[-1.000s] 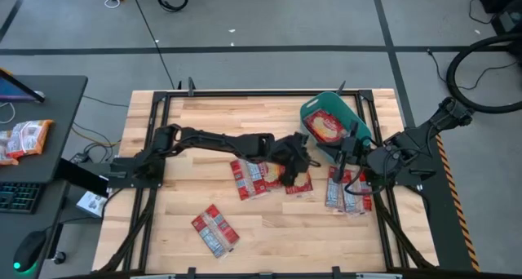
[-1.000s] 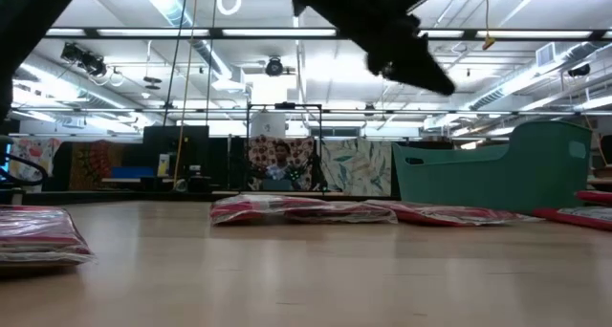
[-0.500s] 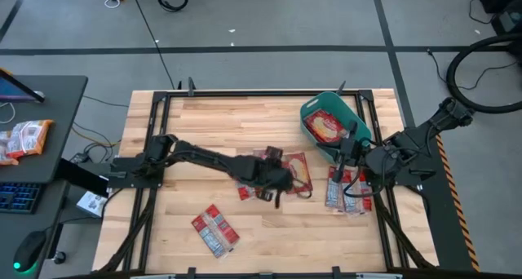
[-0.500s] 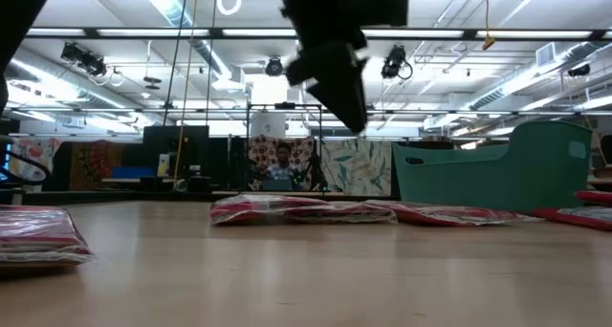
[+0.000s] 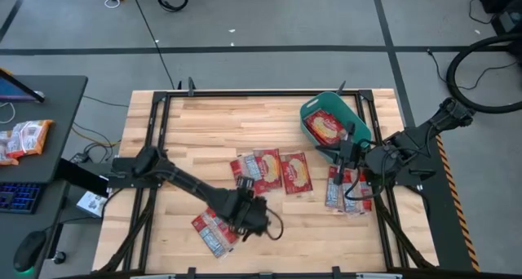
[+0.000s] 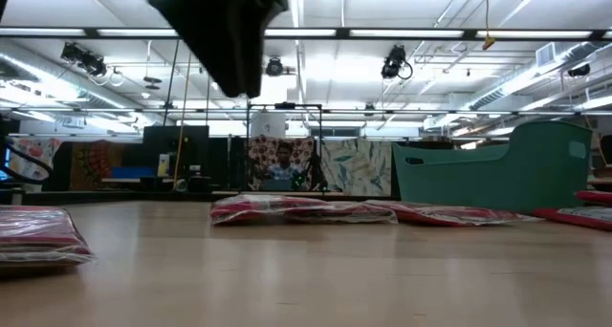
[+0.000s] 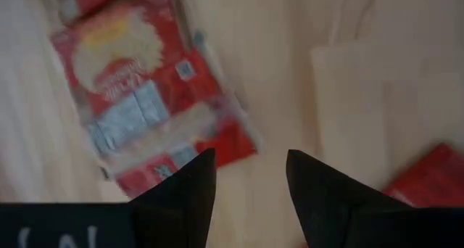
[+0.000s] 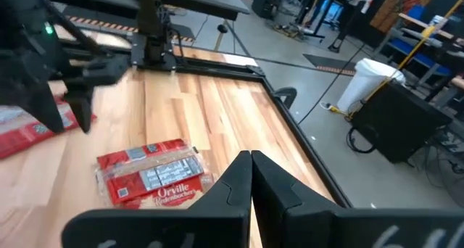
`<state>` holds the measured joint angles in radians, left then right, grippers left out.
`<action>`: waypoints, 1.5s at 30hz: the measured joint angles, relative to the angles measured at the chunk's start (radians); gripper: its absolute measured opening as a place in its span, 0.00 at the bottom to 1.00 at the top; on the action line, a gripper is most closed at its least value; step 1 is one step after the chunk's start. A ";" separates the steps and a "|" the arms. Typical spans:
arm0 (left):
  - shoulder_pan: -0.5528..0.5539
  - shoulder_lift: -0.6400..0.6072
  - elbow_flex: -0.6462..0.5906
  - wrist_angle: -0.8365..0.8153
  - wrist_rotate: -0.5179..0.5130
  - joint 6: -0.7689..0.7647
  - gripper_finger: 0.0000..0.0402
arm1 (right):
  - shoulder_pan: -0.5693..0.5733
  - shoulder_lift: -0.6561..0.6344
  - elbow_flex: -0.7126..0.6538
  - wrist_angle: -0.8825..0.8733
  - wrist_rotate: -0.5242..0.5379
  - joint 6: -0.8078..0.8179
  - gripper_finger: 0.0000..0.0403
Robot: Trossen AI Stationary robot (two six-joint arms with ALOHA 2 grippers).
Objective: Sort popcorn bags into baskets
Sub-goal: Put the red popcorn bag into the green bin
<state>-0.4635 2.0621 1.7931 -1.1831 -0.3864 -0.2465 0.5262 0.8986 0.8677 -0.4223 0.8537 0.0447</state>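
Note:
Red popcorn bags lie flat on the wooden table: a pair at the near left (image 5: 214, 230), several in the middle (image 5: 269, 171) and a stack at the right (image 5: 347, 191). One bag (image 5: 326, 129) lies inside the teal basket (image 5: 352, 114) at the far right. My left gripper (image 5: 259, 220) hangs open and empty above the table, just right of the near-left pair; its wrist view shows a bag (image 7: 145, 110) beyond the fingers (image 7: 185, 193). My right gripper (image 5: 342, 154) is shut and empty, between the basket and the right stack.
The basket (image 6: 497, 174) stands at the table's far right corner. A side desk at the left carries paler orange-and-white packets (image 5: 24, 138) and a keyboard. A black frame runs round the table's edges. Bare wood lies along the far left and the near middle.
My left gripper has swung from over the middle bags toward the table's near edge and left, ending beside the near-left pair of bags. The bags in the middle now show uncovered. My right arm has kept still.

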 joint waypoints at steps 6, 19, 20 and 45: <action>-0.026 -0.001 -0.047 -0.064 -0.080 -0.038 0.43 | 0.000 0.000 0.000 0.002 -0.010 -0.020 0.03; 0.023 -0.016 -0.245 0.368 -0.103 -0.092 0.43 | 0.000 0.000 0.000 0.004 -0.010 -0.041 0.03; 0.023 -0.010 -0.245 0.373 -0.112 -0.108 0.43 | 0.000 0.000 0.000 0.009 -0.010 -0.039 0.03; 0.025 0.146 -0.249 0.399 -0.321 -0.065 0.66 | -0.014 0.038 0.000 0.024 -0.019 -0.001 0.03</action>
<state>-0.4389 2.2078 1.5444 -0.7838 -0.7071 -0.3116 0.5117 0.9367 0.8677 -0.3982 0.8351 0.0441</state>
